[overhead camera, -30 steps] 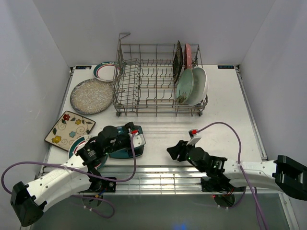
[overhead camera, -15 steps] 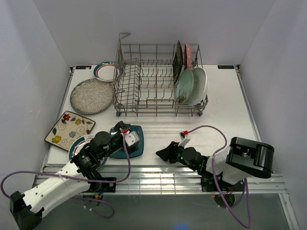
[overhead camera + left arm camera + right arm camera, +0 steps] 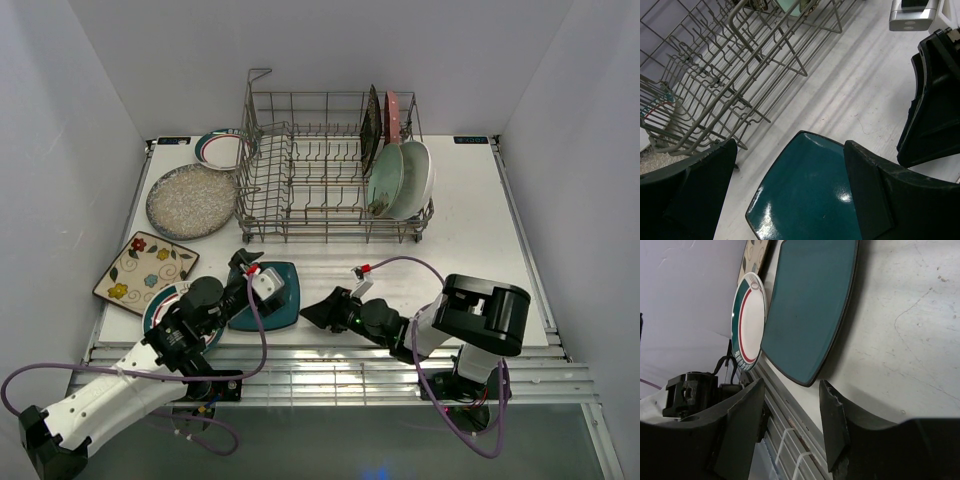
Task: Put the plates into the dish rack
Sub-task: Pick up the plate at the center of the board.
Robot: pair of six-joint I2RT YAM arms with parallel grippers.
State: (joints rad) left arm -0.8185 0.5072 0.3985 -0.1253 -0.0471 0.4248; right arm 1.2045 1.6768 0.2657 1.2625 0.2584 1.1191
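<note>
- Top view. Four plates stood on edge at the right end of the dish rack [image 3: 262, 200]: the black floral plate [image 3: 371, 125], pink plate [image 3: 392, 112], mint plate [image 3: 384, 180] and white oval plate [image 3: 418, 178]. To the rack's left, flat on the table [image 3: 470, 240], lay the rear rimmed plate [image 3: 222, 148], speckled grey plate [image 3: 192, 200], cream flowered plate [image 3: 145, 270] and front rimmed plate [image 3: 158, 305]. The teal square plate [image 3: 282, 300] lay flat in front of the rack. Your left gripper [image 3: 256, 282] hung over its left part, and your right gripper [image 3: 318, 312] pointed at its right edge from close by.
- Left wrist view. The left gripper's jaws stood fully apart and gripped nothing, with the fingers [image 3: 695, 195] well above the teal square plate. They did not touch it. The right gripper's dark body showed at the right.
- Right wrist view. The right gripper was partly open and empty, low over the table. The teal square plate's near corner lay just beyond its tips, and the front rimmed plate lay just past the teal one.
- Step in hand, as judged: pickup of the teal square plate, the fifth of nine.
- Next move, as judged: you needed one edge raised off the table so a jaw could pass beneath and close on the rim. You also needed to keep the two grippers clear of each other, then stand the plate in the free tines left of the mint plate.
</note>
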